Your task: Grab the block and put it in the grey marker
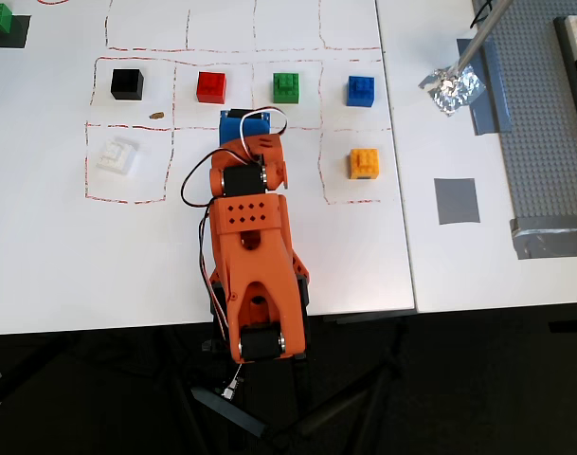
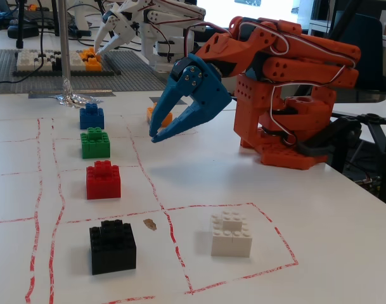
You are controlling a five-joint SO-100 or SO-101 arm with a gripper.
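No readable text, label, brand, number or sign is showing in either view. The white table (image 1: 402, 246) is carrying only hand-drawn red dashed grid lines (image 1: 174, 128), which are forming cells across the upper left of the overhead view and are not spelling anything. The bricks and the orange arm are bearing no legible marking.
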